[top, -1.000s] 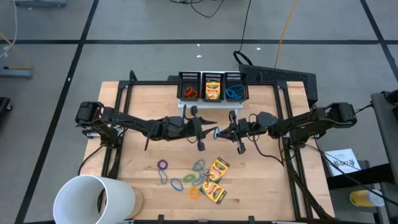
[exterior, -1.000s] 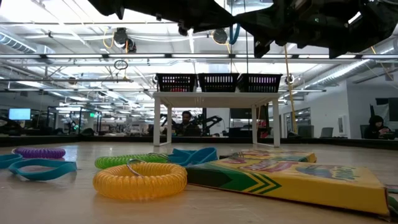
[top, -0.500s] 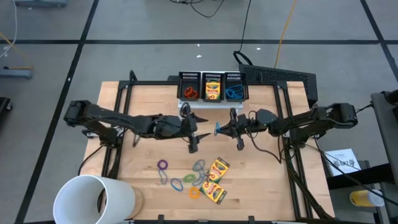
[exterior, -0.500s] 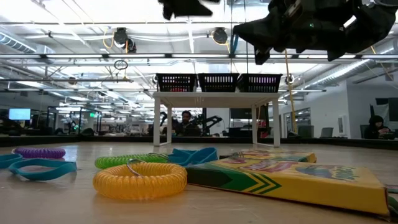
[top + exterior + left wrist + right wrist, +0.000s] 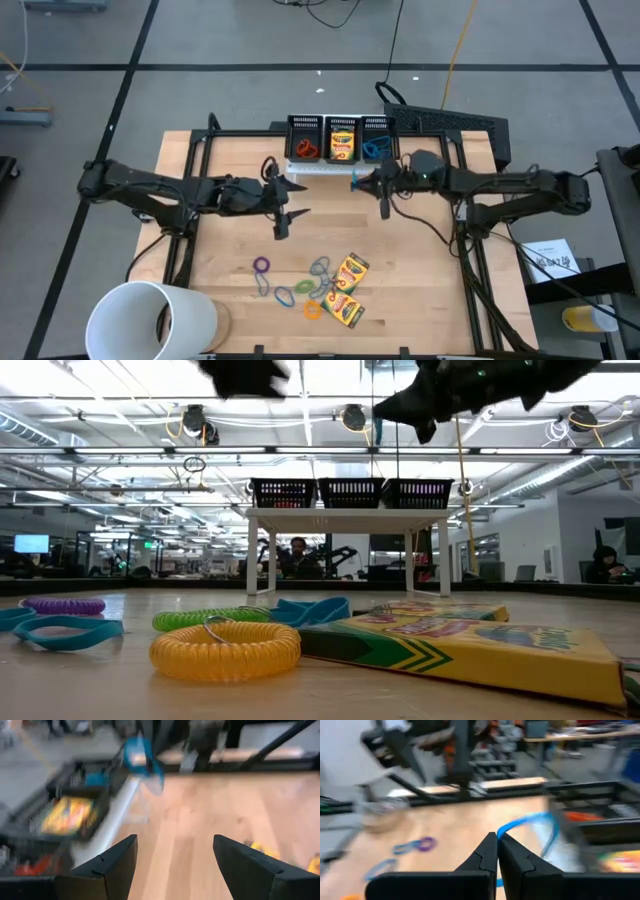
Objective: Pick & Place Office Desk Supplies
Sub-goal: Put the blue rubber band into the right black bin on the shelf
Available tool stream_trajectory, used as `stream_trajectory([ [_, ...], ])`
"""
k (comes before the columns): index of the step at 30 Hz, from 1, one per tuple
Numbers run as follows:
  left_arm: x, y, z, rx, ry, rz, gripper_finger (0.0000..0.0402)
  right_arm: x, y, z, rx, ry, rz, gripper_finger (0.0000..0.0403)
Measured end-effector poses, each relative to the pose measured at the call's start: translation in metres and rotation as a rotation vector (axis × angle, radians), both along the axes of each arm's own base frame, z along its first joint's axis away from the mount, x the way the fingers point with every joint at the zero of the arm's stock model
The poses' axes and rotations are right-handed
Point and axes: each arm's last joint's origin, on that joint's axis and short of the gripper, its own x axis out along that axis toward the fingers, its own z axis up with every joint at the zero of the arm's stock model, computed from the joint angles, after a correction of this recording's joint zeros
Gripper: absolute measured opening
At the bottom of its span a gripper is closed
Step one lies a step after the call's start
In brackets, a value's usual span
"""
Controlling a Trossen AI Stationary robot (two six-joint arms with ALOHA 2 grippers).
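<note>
The right end effector (image 5: pixel 367 182) is pressed together on a blue band (image 5: pixel 356 178), which hangs from the fingertips and shows as a thin arc in the right wrist view (image 5: pixel 530 827). It sits just near and slightly left of the right bin (image 5: pixel 377 139), the one that already holds blue bands. The coming move turns on this: the bin lies a short way farther and to the right of the held band, with the white stand (image 5: pixel 325 168) under the bins between them. The band's loop arcs up and rightward from the grip in the right wrist view.

The left end effector (image 5: pixel 281 208) is spread and carries nothing. It stands over bare counter (image 5: pixel 420 290), left of centre and a short way in front of the left bin. The right arm is plainly the nearer to the target.

The remaining supplies lie at the near side: loose bands (image 5: pixel 295 283) and two crayon boxes (image 5: pixel 345 290) just right of them. The middle bin (image 5: pixel 342 139) holds a crayon box; the left bin (image 5: pixel 304 140) holds orange bands.

Both wrist views are smeared by motion, so how much of the band sits between the fingers is uncertain. In the low view both arms are cut off by the upper frame edge, and only the bins' sides show there.
</note>
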Motion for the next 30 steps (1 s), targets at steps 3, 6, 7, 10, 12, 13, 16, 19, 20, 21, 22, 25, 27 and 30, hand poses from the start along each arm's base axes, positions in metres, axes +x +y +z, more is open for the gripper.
stream_trajectory([
  [3, -0.010, 0.010, -0.015, -0.048, -0.030, 0.055, 0.0271, -0.001, -0.010, 0.008, -0.062, 0.073, -0.110, 0.0000],
  [6, -0.022, 0.017, -0.026, -0.110, -0.056, 0.102, 0.0271, -0.004, -0.021, 0.012, -0.106, 0.110, -0.198, 0.0000],
  [7, -0.025, 0.018, -0.027, -0.129, -0.074, 0.110, 0.0271, -0.006, -0.025, 0.012, -0.112, 0.118, -0.228, 0.0000],
  [10, -0.031, 0.019, -0.028, -0.164, -0.101, 0.124, 0.0271, -0.014, -0.040, 0.012, -0.119, 0.142, -0.318, 0.0000],
  [12, -0.034, 0.019, -0.030, -0.176, -0.096, 0.129, 0.0271, -0.020, -0.050, 0.012, -0.124, 0.162, -0.376, 0.0000],
  [13, -0.034, 0.019, -0.030, -0.177, -0.096, 0.129, 0.0271, -0.022, -0.055, 0.011, -0.125, 0.172, -0.410, 0.0000],
  [16, -0.034, 0.019, -0.028, -0.180, -0.113, 0.128, 0.0271, -0.030, -0.070, 0.010, -0.117, 0.192, -0.480, 0.0001],
  [19, -0.032, 0.019, -0.030, -0.179, -0.107, 0.128, 0.0271, -0.036, -0.079, 0.009, -0.109, 0.202, -0.528, 0.0006],
  [20, -0.032, 0.019, -0.030, -0.180, -0.106, 0.128, 0.0271, -0.038, -0.081, 0.008, -0.105, 0.206, -0.538, 0.0007],
  [21, -0.032, 0.019, -0.030, -0.185, -0.110, 0.130, 0.0271, -0.039, -0.083, 0.008, -0.097, 0.206, -0.546, 0.0009],
  [22, -0.032, 0.019, -0.029, -0.193, -0.117, 0.132, 0.0271, -0.040, -0.084, 0.008, -0.087, 0.203, -0.554, 0.0010],
  [25, -0.032, 0.019, -0.029, -0.239, -0.129, 0.149, 0.0271, -0.041, -0.085, 0.008, -0.080, 0.209, -0.558, 0.0017],
  [27, -0.032, 0.019, -0.029, -0.260, -0.140, 0.156, 0.0271, -0.041, -0.085, 0.007, -0.078, 0.214, -0.558, 0.0026],
  [30, -0.031, 0.019, -0.028, -0.258, -0.148, 0.155, 0.0271, -0.041, -0.085, 0.006, -0.075, 0.225, -0.556, 0.0049],
])
